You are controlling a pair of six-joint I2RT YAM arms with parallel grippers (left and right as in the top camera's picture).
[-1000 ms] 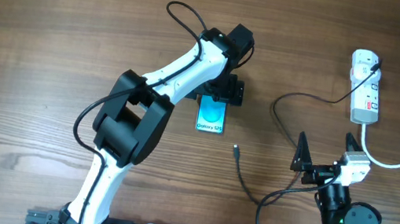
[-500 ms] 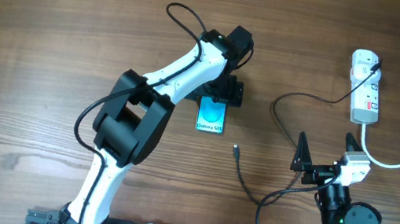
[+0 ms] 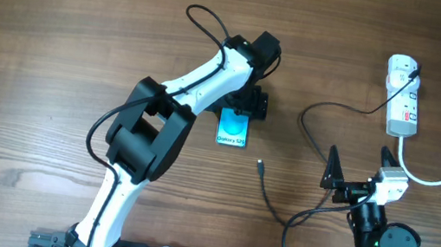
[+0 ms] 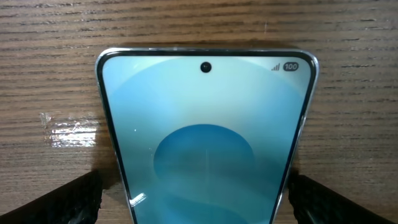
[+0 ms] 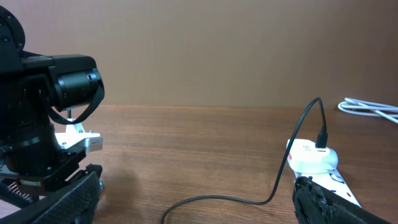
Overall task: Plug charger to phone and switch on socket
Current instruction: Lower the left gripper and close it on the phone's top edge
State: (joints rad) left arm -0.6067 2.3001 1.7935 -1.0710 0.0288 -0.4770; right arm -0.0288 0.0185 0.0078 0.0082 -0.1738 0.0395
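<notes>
Left end effector [image 3: 244, 103], wide open, straddles the phone [image 3: 233, 129] flat on the tabletop [image 3: 57, 46]; it should close squarely on the side edges, steadying it for the charger tip [image 3: 260, 166] lying nearby.

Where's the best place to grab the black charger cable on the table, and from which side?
Pinch the charger just behind its small plug tip, down from above, jaws across the cable: it lies flat on the table, bare wood either side.

phone [image 3: 233, 130] cyan screen | charger [image 3: 313, 120] black | socket [image 3: 402, 107] white
</notes>
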